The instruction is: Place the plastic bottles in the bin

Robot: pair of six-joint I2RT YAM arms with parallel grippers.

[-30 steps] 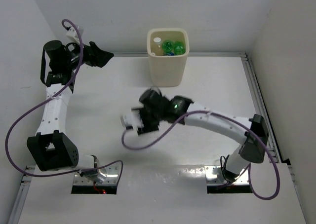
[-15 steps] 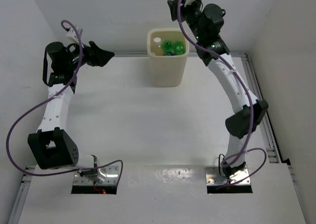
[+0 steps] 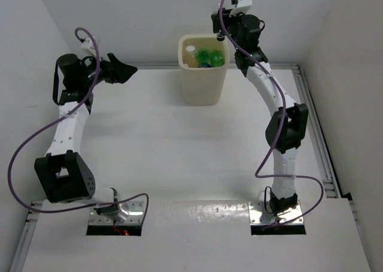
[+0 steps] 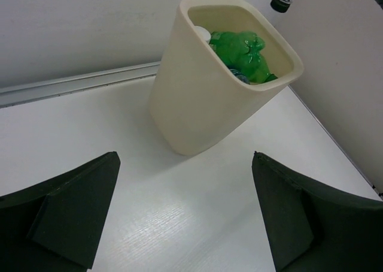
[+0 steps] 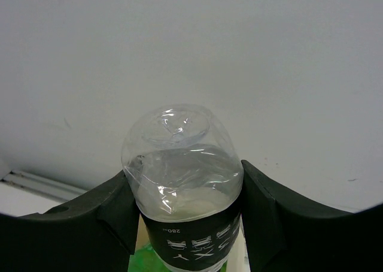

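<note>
The black left gripper (image 3: 121,69) hangs over the far-left corner of the white table (image 3: 149,146), jaws spread wide and holding nothing, pointed toward the bin. The tall cream plastic bin (image 3: 203,87), square with rounded corners and tapering downward, stands at the middle of the far edge. Inside lie two bright green plastic bottles (image 3: 210,57) and a clear bottle with a white cap (image 3: 190,48). Above the bin's far-right corner, the right gripper (image 5: 188,194) clamps a clear plastic bottle with a black label (image 5: 179,164), dark cap (image 4: 281,0) downward and dented base up. The label's white print reads "280"; the rest is illegible.
</note>
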